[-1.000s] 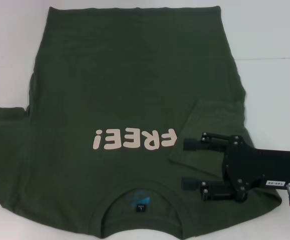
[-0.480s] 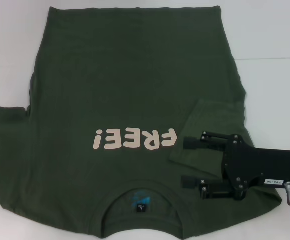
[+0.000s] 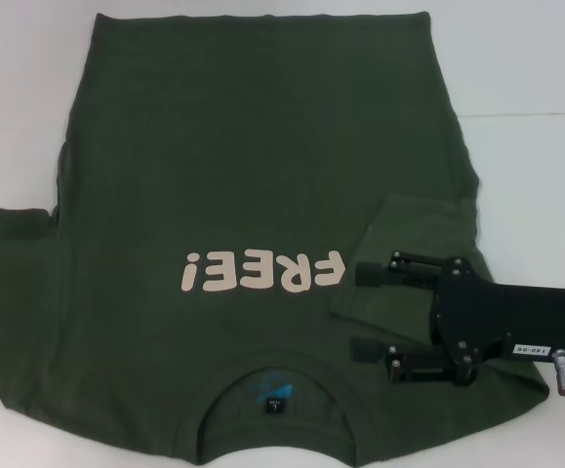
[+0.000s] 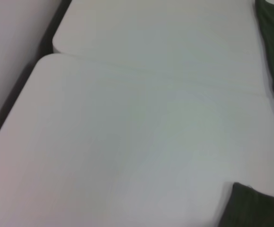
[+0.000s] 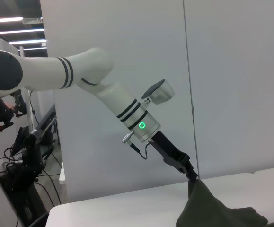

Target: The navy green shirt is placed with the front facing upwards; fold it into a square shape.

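Cloth covers most of the white table [image 3: 536, 68]: a big dark olive-green short-sleeved cotton T-shirt [image 3: 253, 146] lies flat, front side up. Its round collar [image 3: 277, 375] is nearest the robot, at 6 o'clock. Its hem is far away at 12 o'clock, so the shirt's long way runs from 6 to 12.

The black right gripper [image 3: 355, 310] hangs well above the shirt at about 4 o'clock, just past the collar. Its arm comes in flat from 3 o'clock and points toward 9 o'clock. The two fingers [image 3: 372, 275] are spread wide and hold nothing. Under them and just beyond lies the right sleeve [image 3: 409, 229], folded in onto the chest beside the cream "FREE!" letters [image 3: 262, 271].

The other sleeve [image 3: 9, 263] sticks out at 9 o'clock and is not folded yet. The left arm is the nearer one to it. The right wrist view shows the left gripper [image 5: 191, 176] reaching down on a slant, and it looks pinched on a lifted peak of green cloth. I think that sleeve gets folded toward 3 o'clock next.
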